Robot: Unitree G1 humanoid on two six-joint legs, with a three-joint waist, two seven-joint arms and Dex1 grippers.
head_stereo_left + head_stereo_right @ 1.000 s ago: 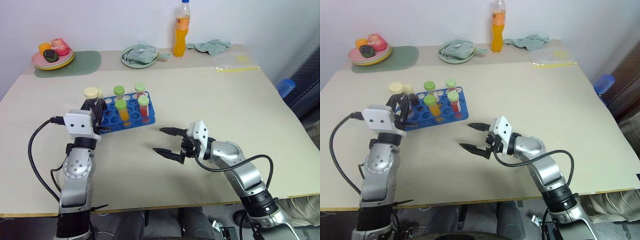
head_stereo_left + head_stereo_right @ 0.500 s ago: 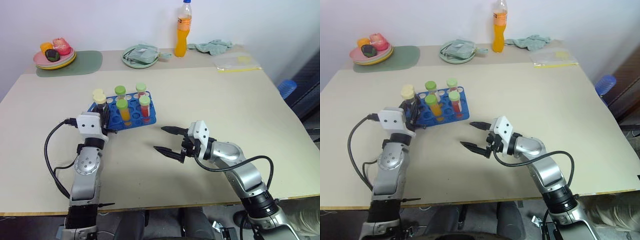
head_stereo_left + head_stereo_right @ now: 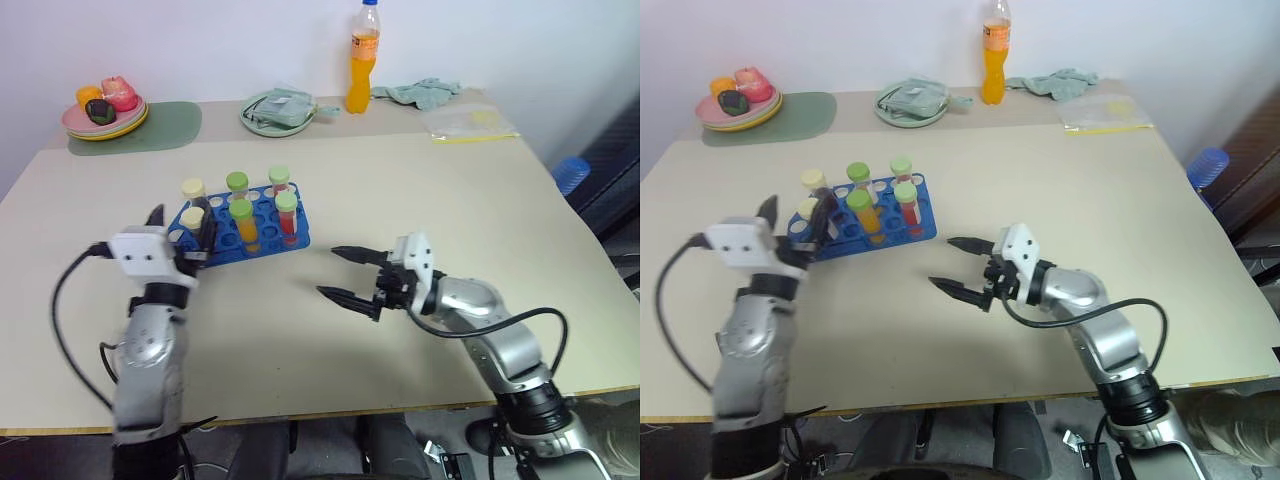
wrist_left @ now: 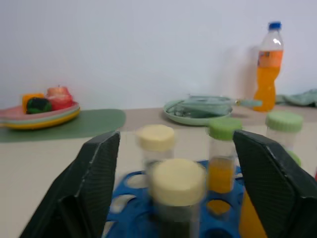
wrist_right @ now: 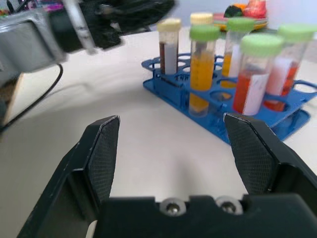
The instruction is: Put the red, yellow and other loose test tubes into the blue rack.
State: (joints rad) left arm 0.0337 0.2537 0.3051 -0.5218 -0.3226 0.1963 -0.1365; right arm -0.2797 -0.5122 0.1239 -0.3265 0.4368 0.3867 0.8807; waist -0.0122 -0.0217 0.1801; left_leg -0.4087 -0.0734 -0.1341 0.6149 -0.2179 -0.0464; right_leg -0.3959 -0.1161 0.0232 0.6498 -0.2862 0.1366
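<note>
The blue rack (image 3: pixel 262 236) stands on the table left of centre. Several tubes stand upright in it: green-capped ones with orange (image 3: pixel 244 226) and red (image 3: pixel 288 216) liquid, and two cream-capped ones (image 3: pixel 192 189). My left gripper (image 3: pixel 181 228) is open at the rack's near left corner. The nearer cream-capped dark tube (image 4: pixel 177 184) stands in the rack between its fingers (image 4: pixel 94 184), untouched. My right gripper (image 3: pixel 330 272) is open and empty above the table, right of the rack and pointing at it.
Along the far edge are a plate of fruit (image 3: pixel 104 116) on a green mat (image 3: pixel 160 125), a pale green dish (image 3: pixel 277 111), an orange soda bottle (image 3: pixel 363 60), a cloth (image 3: pixel 420 92) and a plastic bag (image 3: pixel 471 123).
My left gripper has opened and let go of the cream-capped dark tube, which stays in the rack. My right gripper has shifted slightly right.
</note>
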